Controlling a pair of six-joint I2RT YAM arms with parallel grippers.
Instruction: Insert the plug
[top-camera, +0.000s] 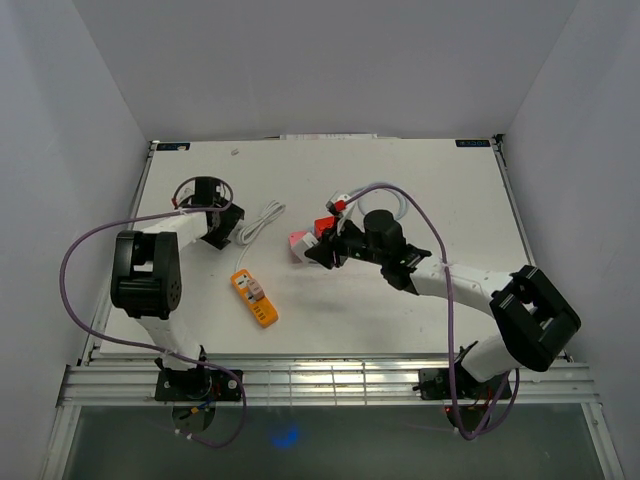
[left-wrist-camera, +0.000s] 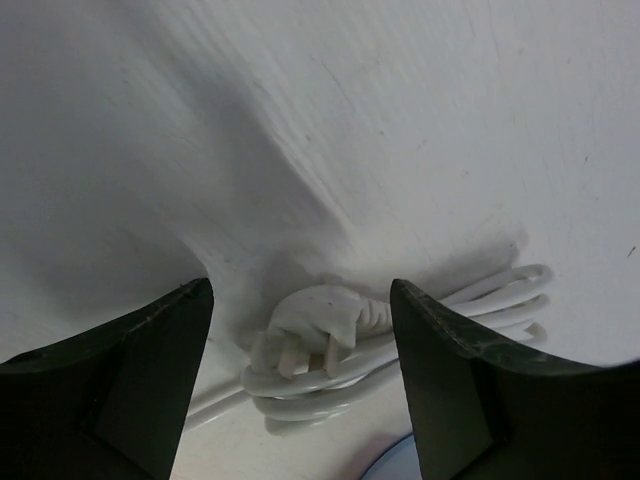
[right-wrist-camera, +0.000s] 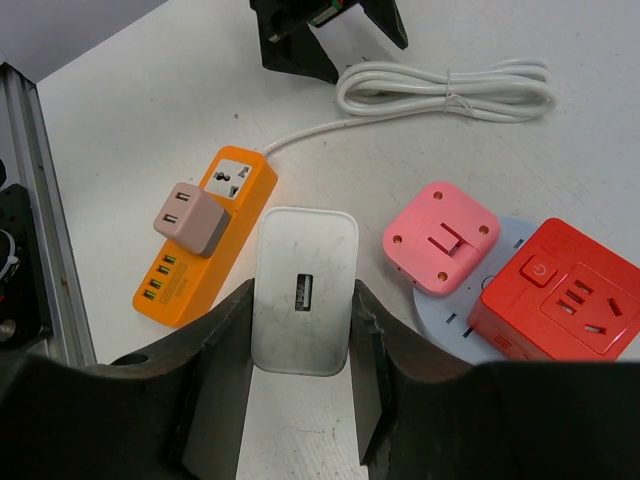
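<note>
White USB charger (right-wrist-camera: 303, 300) clamped upright between the right jaws, orange power strip (right-wrist-camera: 240, 185) lying flat, beige adapter (right-wrist-camera: 192, 217) plugged in.

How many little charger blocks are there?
3. A white one in the right gripper, a beige one plugged into the orange power strip, a pink one lying beside the red socket cube. None seem hidden.

Power strip (top-camera: 254, 298) front-left, cube charger (right-wrist-camera: 190, 218) plugged on top. Coiled cable (top-camera: 260, 222) behind it. Socket cube (right-wrist-camera: 558, 303) to the right, on a disc (right-wrist-camera: 447, 308).
</note>
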